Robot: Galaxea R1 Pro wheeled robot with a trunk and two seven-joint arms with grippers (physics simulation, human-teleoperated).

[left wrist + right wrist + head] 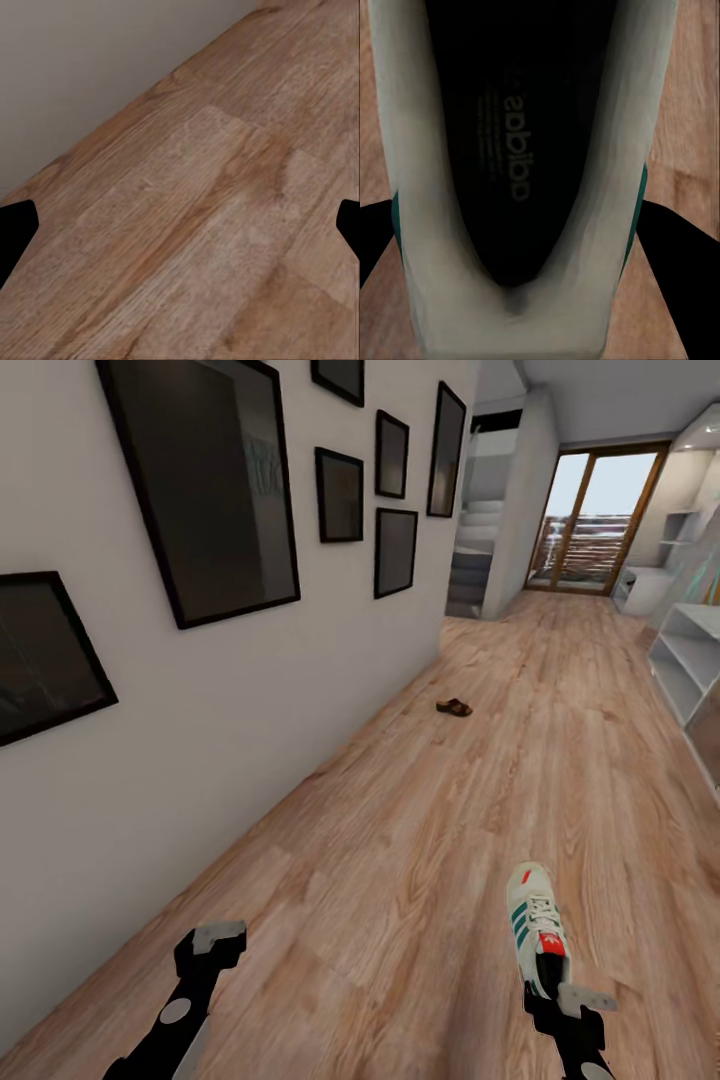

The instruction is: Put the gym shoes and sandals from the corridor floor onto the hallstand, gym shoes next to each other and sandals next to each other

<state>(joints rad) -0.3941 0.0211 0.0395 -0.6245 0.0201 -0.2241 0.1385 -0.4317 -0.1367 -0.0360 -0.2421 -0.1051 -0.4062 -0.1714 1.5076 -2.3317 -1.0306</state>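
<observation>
- The right gripper [567, 1000] is squeezing the heel of the white lace-up gym shoe with green stripes [536, 930].
- Carry it to the hallstand, slowly.
- The left gripper [210, 945] is wide, holding nothing.

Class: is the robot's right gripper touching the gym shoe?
Yes. In the right wrist view the right gripper's fingers press against both sides of the gym shoe's heel.

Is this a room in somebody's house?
Probably a home hallway: a long wood plank floor running beside a wall of dark picture frames, a glass door at the far end, and a sandal lying about.
</observation>
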